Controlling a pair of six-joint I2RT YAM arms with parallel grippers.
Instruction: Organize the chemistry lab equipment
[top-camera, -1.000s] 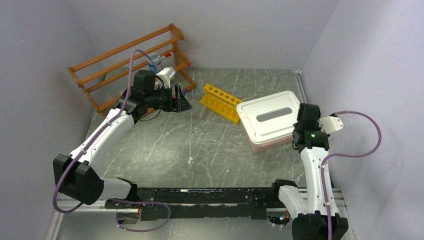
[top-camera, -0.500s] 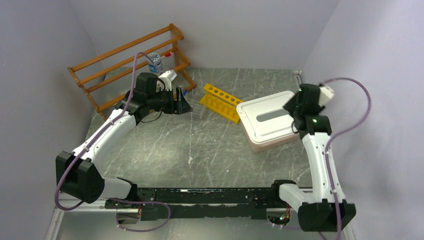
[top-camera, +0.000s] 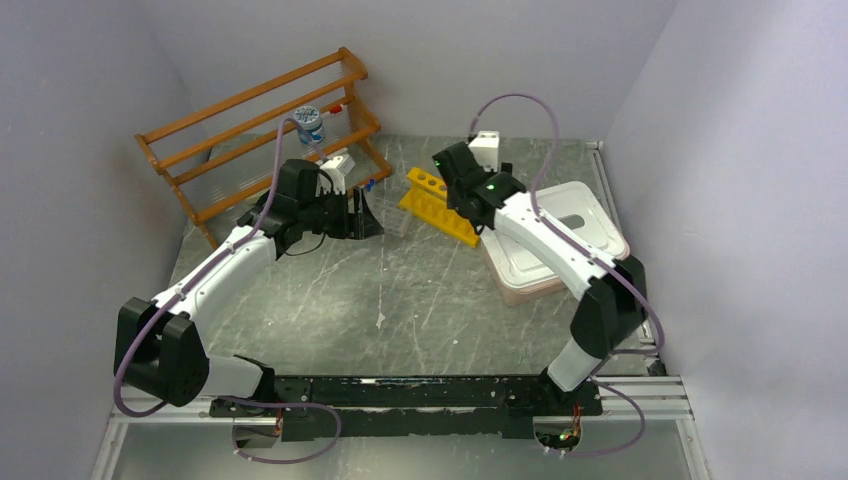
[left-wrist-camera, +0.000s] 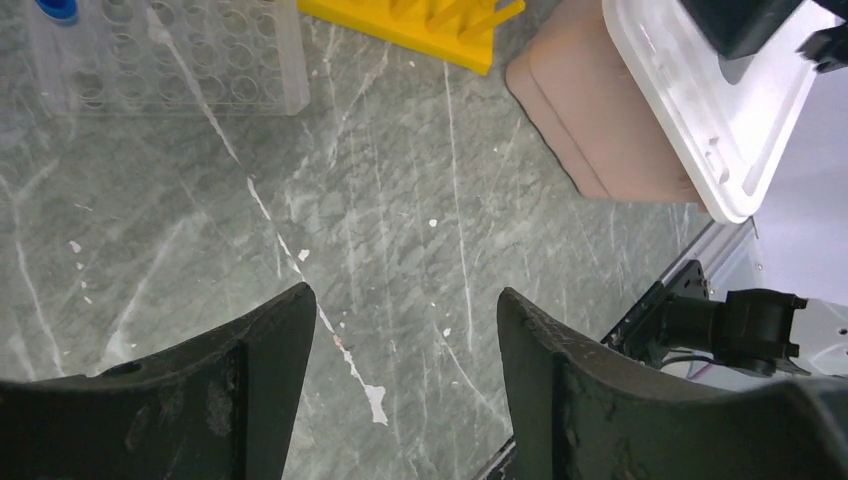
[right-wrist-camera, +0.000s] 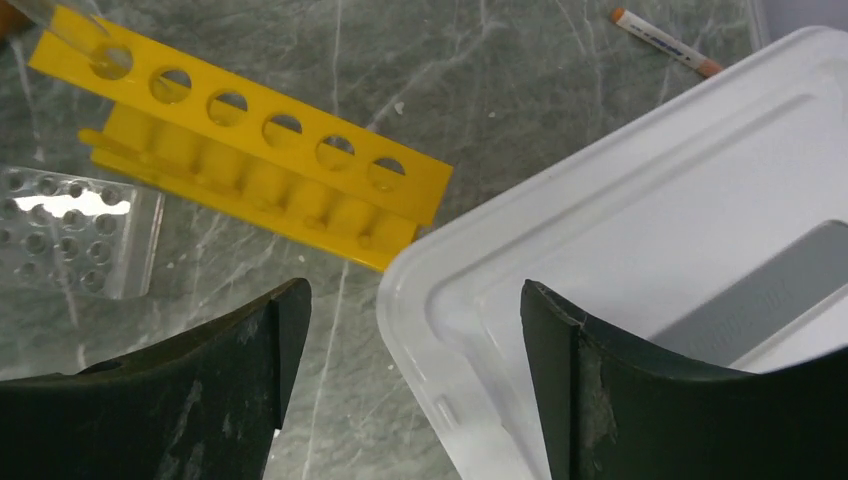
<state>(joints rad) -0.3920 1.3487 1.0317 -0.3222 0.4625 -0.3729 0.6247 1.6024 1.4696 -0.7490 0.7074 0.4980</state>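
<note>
My right gripper (right-wrist-camera: 412, 300) hangs wide and empty over the yellow tube rack (right-wrist-camera: 250, 185), beside the white bin (right-wrist-camera: 620, 230). My left gripper (left-wrist-camera: 405, 310), also spread empty, hovers near the clear tube tray (left-wrist-camera: 170, 60).

Bright, even light — soft shadows

Left arm (top-camera: 215, 265): white shells are alternating with black joint blocks.
Right arm (top-camera: 545, 240): the same white-and-black build — a green light (top-camera: 492, 185) is glowing near the wrist.
Cables (top-camera: 277, 150): purple-grey hoses are looping off each arm.
Fingers (left-wrist-camera: 250, 400): black curved pads are showing scuffs and pale scratches.
Base rail (top-camera: 400, 395): a black bar is joining both mounts.
</note>
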